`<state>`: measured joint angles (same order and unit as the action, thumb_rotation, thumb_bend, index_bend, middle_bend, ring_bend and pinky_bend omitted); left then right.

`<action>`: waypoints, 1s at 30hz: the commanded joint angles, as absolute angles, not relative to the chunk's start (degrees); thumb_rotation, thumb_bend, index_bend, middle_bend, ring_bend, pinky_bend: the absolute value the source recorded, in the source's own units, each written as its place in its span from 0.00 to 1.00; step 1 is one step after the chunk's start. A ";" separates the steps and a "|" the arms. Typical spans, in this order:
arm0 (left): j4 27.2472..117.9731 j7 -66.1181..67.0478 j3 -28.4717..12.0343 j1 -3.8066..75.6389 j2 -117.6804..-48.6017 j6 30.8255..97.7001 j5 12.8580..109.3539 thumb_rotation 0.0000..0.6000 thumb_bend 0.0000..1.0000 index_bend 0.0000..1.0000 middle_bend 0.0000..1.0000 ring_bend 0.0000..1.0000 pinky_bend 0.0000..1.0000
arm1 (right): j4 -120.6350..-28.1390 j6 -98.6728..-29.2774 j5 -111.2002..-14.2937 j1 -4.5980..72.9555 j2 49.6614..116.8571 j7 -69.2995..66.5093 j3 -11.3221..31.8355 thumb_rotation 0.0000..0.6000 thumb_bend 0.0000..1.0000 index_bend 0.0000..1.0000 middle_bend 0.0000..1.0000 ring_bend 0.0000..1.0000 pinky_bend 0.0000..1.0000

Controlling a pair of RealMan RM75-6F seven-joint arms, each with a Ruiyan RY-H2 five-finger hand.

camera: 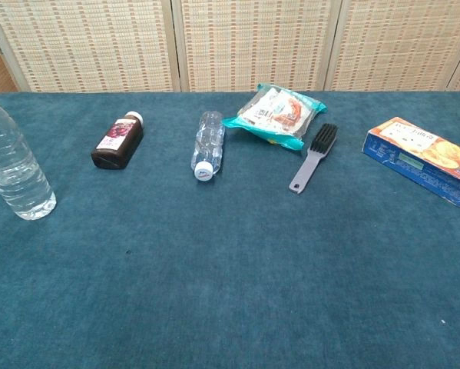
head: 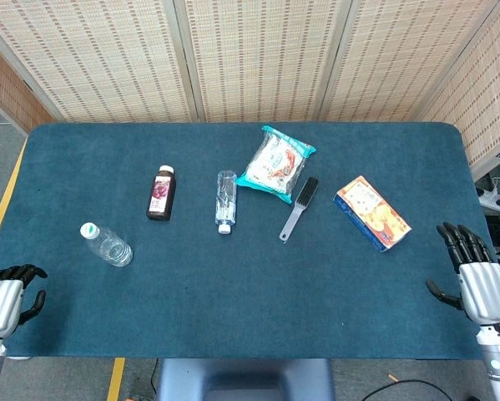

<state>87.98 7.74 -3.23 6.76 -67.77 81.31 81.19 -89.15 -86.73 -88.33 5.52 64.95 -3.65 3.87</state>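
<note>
Head view: left hand (head: pixel 7 299) empty, fingers curled loosely apart, at near-left table edge, nearest upright water bottle (head: pixel 106 244). Right hand (head: pixel 475 276) empty, fingers spread, near orange box (head: pixel 372 213).
Chest view: upright water bottle (camera: pixel 11 165) far left, orange box (camera: pixel 425 159) far right; no hands visible.

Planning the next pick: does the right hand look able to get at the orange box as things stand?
Probably yes. The right hand is open at the table's right edge, and the orange box lies nearest to it, with bare cloth between. The brush lies apart, on the box's far side.
</note>
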 commanded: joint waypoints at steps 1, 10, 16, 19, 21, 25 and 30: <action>87.94 7.85 -3.18 6.83 -67.85 81.27 81.33 1.00 0.42 0.40 0.34 0.30 0.32 | -89.78 -87.75 -89.65 4.96 64.20 -4.38 3.35 1.00 0.14 0.01 0.03 0.00 0.10; 87.67 8.44 -3.17 7.00 -68.25 80.75 80.71 1.00 0.42 0.37 0.34 0.30 0.35 | -90.10 -90.89 -91.78 3.71 63.74 -5.33 2.94 1.00 0.14 0.01 0.03 0.00 0.10; 88.42 5.22 -6.15 7.43 -69.62 78.01 73.87 1.00 0.38 0.07 0.16 0.18 0.32 | -90.52 -92.53 -91.75 3.38 63.89 -5.87 3.83 1.00 0.14 0.01 0.03 0.00 0.10; 90.43 3.13 -7.54 8.63 -68.96 73.23 69.02 1.00 0.37 0.00 0.04 0.08 0.25 | -89.23 -95.83 -94.23 3.04 64.66 -8.99 4.19 1.00 0.14 0.00 0.03 0.00 0.10; 91.07 0.97 -8.37 9.51 -68.77 70.29 66.70 1.00 0.37 0.00 0.00 0.04 0.24 | -86.99 -98.70 -96.23 2.75 65.53 -11.11 4.46 1.00 0.14 0.00 0.03 0.00 0.10; 92.06 -6.33 -10.22 10.81 -69.36 65.05 63.14 1.00 0.37 0.00 0.00 0.01 0.23 | -84.06 -101.23 -98.02 2.49 66.41 -13.92 4.43 1.00 0.14 0.00 0.03 0.00 0.10; 91.00 -12.05 -11.74 12.03 -71.96 63.09 62.55 1.00 0.37 0.00 0.00 0.01 0.22 | -83.75 -99.21 -97.82 3.01 65.64 -15.70 3.61 1.00 0.14 0.00 0.03 0.00 0.10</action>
